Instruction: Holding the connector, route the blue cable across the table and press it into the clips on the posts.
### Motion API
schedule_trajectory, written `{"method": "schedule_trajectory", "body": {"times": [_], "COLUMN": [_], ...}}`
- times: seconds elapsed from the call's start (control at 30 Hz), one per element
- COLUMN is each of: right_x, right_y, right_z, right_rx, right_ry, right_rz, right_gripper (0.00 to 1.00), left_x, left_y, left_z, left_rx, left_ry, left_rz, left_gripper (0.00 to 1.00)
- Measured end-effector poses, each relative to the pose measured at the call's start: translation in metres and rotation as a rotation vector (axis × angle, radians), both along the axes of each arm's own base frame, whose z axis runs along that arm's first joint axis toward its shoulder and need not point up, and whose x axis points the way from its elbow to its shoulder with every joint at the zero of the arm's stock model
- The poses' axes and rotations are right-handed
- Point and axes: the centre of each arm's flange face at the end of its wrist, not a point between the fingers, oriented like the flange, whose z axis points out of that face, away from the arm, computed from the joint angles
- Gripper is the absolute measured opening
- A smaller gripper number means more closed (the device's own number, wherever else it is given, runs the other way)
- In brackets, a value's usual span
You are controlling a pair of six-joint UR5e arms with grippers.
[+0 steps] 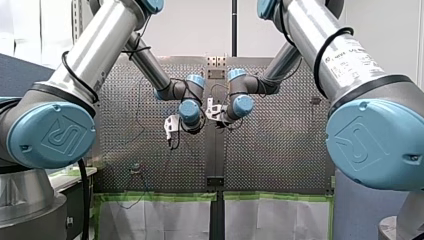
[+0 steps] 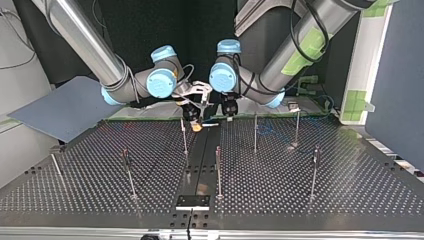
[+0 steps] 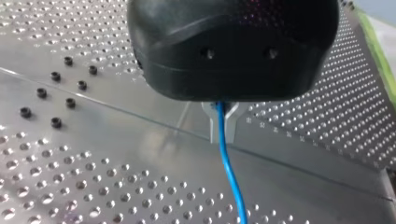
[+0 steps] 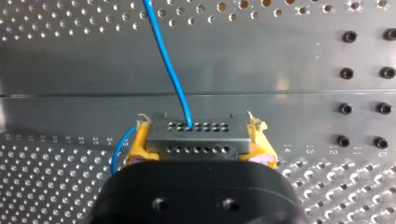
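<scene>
Right wrist view: connector clamped, cable led out.
My right gripper (image 4: 198,140) grasps the grey connector (image 4: 197,128) between its yellow pads (image 4: 135,144). The blue cable (image 4: 168,60) leaves the connector and runs over the perforated table (image 4: 56,70). My left gripper (image 3: 220,121) is clenched on the same cable.

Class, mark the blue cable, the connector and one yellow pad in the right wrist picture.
blue cable (image 4: 170,70): right wrist view, mid-length of the strand.
connector (image 4: 196,137): right wrist view, its holed metal face.
yellow pad (image 4: 139,142): right wrist view, its outer side.
</scene>
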Motion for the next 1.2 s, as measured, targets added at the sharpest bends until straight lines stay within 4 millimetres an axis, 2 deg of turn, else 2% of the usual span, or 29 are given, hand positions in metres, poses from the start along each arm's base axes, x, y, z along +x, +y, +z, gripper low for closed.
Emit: {"method": "schedule_trajectory", "body": {"times": [0.2, 0.3, 0.6, 0.83, 1.2], "right_x": [-0.001, -0.002, -0.011, -0.019, -0.034], "right_y": [-0.001, 0.0, 0.004, 0.013, 0.029], "right_z": [0.003, 0.015, 0.067, 0.106, 0.156], "right_rx": [-0.004, -0.015, -0.037, -0.052, -0.061], "right_ry": [-0.001, -0.012, -0.076, -0.099, -0.125], "right_rz": [0.0, -0.001, -0.015, -0.018, -0.022], "right_gripper": [0.0, 0.0, 0.0, 0.0, 0.0], "left_x": [0.0, -0.001, -0.009, -0.018, -0.032], "left_y": [0.001, 0.0, -0.003, 0.002, 0.012], "left_z": [0.004, 0.011, 0.043, 0.073, 0.125], "left_rx": [-0.014, -0.028, -0.052, -0.06, -0.085], "left_ry": [-0.006, -0.015, -0.052, -0.069, -0.112], "left_rz": [0.022, 0.019, 0.012, 0.025, 0.04], "left_gripper": [0.0, 0.0, 0.0, 0.0, 0.0]}}
